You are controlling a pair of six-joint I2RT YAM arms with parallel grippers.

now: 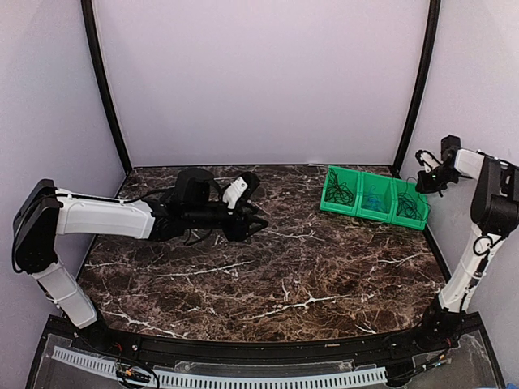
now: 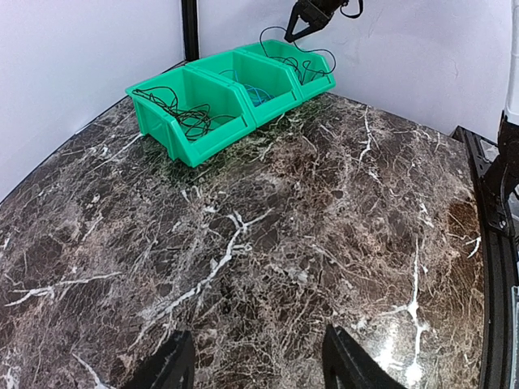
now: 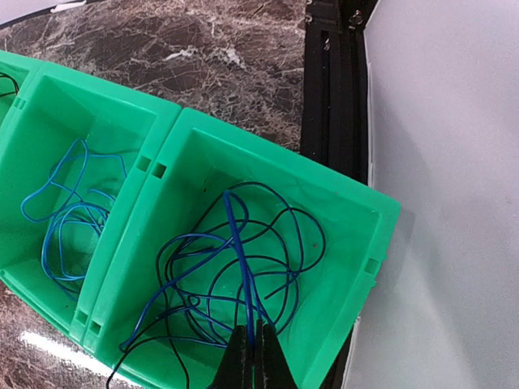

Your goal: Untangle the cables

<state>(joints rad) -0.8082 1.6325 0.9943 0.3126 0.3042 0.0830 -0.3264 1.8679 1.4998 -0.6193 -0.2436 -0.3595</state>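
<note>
Three joined green bins (image 1: 328,194) stand at the back right of the marble table. The right bin (image 3: 280,151) holds a tangle of thin blue and black cables (image 3: 195,279). My right gripper (image 3: 250,331) hangs above this bin and is shut on a blue cable (image 3: 238,243) that rises from the tangle. It also shows in the top view (image 1: 423,185). The middle bin holds a loose blue cable (image 3: 61,235). The left bin holds black cables (image 2: 182,113). My left gripper (image 2: 255,369) is open and empty, well above the table, far left of the bins; the top view shows it too (image 1: 258,220).
A black frame post (image 3: 328,73) and the white wall stand right behind the right bin. The left arm (image 1: 105,217) lies stretched across the table's left half. Bare marble (image 2: 268,243) lies between the left gripper and the bins.
</note>
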